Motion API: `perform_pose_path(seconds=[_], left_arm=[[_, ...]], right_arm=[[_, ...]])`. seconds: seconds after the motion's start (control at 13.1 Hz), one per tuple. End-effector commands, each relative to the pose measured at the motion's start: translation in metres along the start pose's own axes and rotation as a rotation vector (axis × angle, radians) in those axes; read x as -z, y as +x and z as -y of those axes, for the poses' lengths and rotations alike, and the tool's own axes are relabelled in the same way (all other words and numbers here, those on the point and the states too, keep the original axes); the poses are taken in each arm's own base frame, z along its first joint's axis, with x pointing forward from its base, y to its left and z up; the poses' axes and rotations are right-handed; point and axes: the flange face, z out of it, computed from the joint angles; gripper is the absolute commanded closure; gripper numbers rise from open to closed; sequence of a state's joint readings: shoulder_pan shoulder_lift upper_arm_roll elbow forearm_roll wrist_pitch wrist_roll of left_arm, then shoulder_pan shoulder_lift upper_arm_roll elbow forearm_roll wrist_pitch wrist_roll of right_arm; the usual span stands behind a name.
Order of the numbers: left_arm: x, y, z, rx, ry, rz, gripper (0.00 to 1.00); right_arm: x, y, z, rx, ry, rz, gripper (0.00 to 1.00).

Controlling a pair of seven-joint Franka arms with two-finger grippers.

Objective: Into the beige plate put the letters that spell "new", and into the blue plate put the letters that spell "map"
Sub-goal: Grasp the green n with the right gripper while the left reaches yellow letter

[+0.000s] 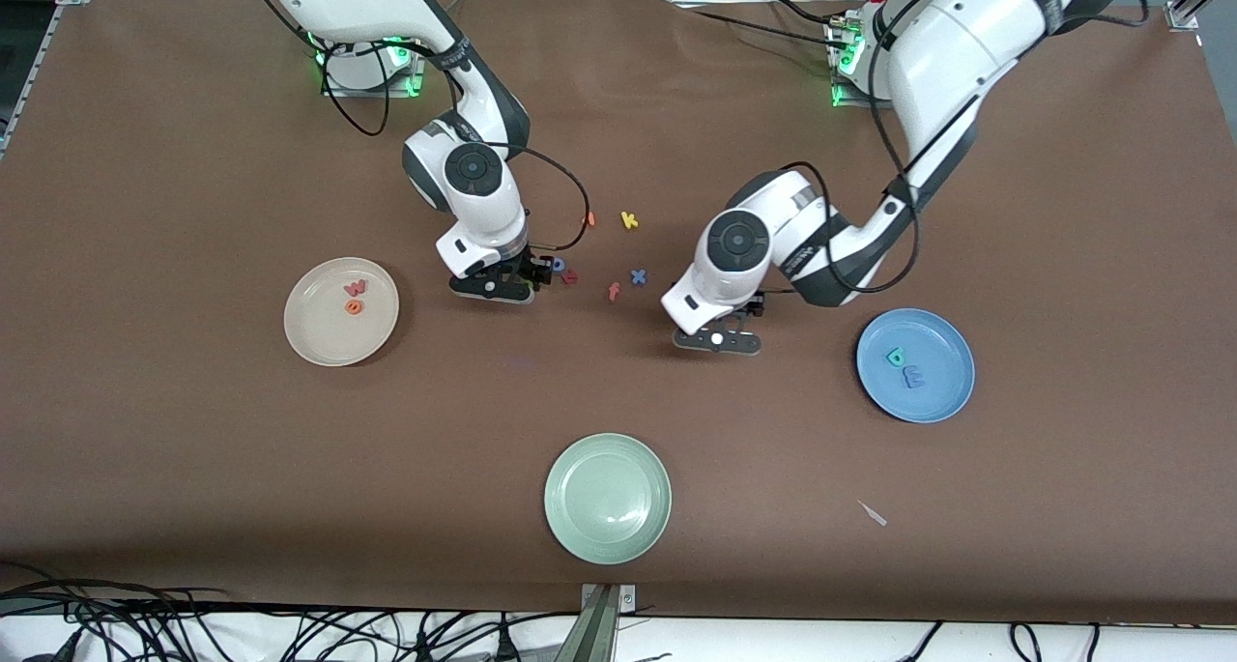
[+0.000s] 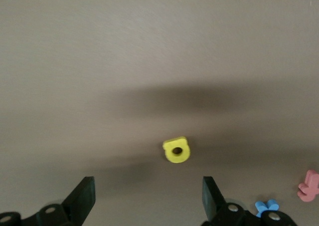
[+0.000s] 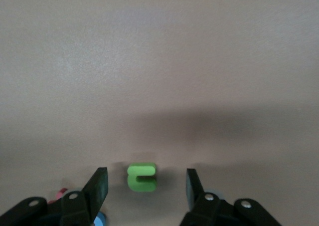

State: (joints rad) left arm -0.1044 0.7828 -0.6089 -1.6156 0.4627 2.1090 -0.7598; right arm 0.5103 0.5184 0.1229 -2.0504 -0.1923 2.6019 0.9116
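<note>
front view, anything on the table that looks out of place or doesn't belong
One thing: a small pale sliver, like a scrap of paper or tape, lies alone on the brown table, nearer the front camera than the blue plate, apart from all the foam letters. What it is cannot be told. Nothing looks spilled or damaged.

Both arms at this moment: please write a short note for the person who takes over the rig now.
Left tool: open, low over the table, the yellow "a" lying on the table in front of its fingers.
Right tool: open, low, the green "n" on the table between its fingers.
Done: "w" and "e" in the beige plate; "p" and "m" in the blue plate.
Left: "n" to beige, "a" to blue. Leave the spare letters and the green plate.
</note>
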Motion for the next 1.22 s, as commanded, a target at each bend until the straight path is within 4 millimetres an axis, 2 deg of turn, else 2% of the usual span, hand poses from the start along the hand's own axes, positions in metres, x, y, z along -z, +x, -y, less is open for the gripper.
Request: perform_pose_path(seconds=[0.0,0.15,0.23,0.38,0.46,0.61,0.69,0.84,0.91,1.14], left_arm=[[-0.015,0.009,-0.007,-0.001,0.033,-0.020,0.06],[-0.023,0.015,-0.008,0.021,-0.003,-0.048,0.10],[-0.027,0.015,-0.009,0.043,-0.006,-0.050,0.10],[-0.035,0.014,-0.012,0.044,-0.004,-0.051,0.14],[-0.036,0.015,-0.012,0.050,-0.014,-0.056,0.14],[-0.040,0.015,-0.014,0.089,-0.021,-0.058,0.14],[-0.039,0.013,-0.017,0.084,-0.020,-0.059,0.27],[-0.038,0.013,-0.017,0.088,-0.022,-0.059,0.70],[-0.037,0.013,-0.017,0.101,-0.020,-0.062,0.84],[-0.032,0.014,-0.013,0.113,-0.012,-0.062,1.00]], right_arm=[[-0.013,0.000,0.006,-0.020,0.017,-0.005,0.32],[-0.016,-0.002,0.008,-0.019,0.023,-0.009,0.39],[-0.018,-0.002,0.007,-0.017,0.022,-0.010,0.50],[-0.018,-0.001,0.005,-0.005,0.019,-0.011,0.84],[-0.017,0.000,0.003,-0.001,0.015,-0.010,0.95],[-0.002,0.014,-0.007,0.028,0.005,-0.030,0.97],[0.009,0.019,-0.013,0.058,-0.027,-0.017,0.97],[0.036,0.043,-0.044,0.121,-0.093,0.004,0.96],[0.049,0.051,-0.060,0.164,-0.124,0.020,0.96],[0.074,0.068,-0.118,0.248,-0.170,0.046,0.96]])
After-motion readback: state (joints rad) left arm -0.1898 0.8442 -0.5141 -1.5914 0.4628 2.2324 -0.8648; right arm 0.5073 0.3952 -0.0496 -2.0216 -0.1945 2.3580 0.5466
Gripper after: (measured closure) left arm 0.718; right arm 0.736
